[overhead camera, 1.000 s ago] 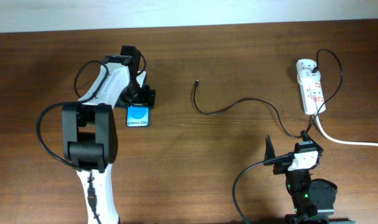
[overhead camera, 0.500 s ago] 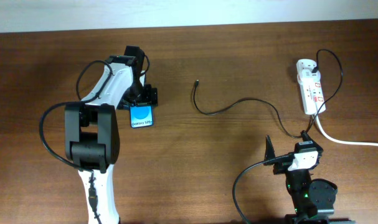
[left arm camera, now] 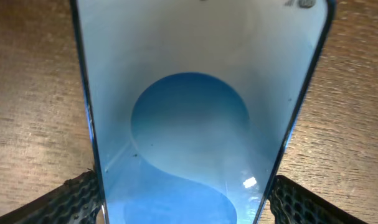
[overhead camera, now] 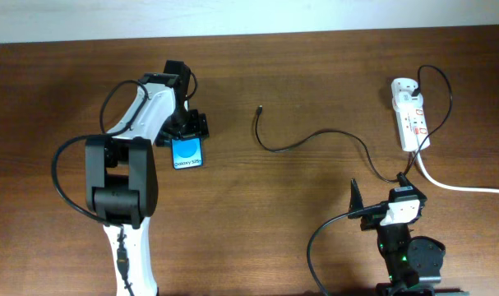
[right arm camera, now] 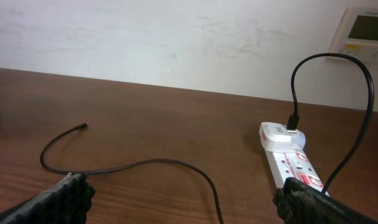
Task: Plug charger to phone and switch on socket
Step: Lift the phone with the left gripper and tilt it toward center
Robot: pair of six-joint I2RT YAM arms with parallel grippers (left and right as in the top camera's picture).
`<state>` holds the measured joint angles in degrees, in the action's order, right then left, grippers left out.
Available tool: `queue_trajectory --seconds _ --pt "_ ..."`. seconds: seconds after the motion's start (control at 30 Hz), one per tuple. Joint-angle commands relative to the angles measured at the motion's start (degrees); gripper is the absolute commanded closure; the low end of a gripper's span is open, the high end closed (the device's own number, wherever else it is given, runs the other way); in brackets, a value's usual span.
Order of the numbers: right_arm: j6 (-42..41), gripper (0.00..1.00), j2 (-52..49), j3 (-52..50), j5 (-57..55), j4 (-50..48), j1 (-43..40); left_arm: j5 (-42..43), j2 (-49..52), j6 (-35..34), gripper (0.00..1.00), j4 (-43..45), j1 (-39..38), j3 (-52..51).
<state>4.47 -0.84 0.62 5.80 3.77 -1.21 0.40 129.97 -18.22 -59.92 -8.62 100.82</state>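
the phone point(left arm camera: 195, 124) overruns the left wrist view top and bottom. the socket point(right arm camera: 288, 163) runs out of sight at the right wrist view's bottom.

Dark brown wooden table point(overhead camera: 315, 66) against a scuffed white wall point(right arm camera: 176, 37), a beige wall panel point(right arm camera: 366, 28) at right.

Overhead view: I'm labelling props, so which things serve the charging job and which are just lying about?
Job: phone, charger, socket, left fingers gripping the phone.
Lying about: wall panel; right fingers, open, holding nothing.
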Motion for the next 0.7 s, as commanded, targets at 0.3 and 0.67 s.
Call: queue_trajectory --seconds 0.3,0.67 --pt "-0.4 0.02 0.5 -0.3 -0.1 0.3 0.5 -0.2 1.0 4.2 0.15 0.9 -0.2 0.4" --pt "-0.4 0.02 0.5 -0.3 -0.1 0.3 0.5 -0.2 0.9 4.2 0.24 -3.0 -0.2 5.2"
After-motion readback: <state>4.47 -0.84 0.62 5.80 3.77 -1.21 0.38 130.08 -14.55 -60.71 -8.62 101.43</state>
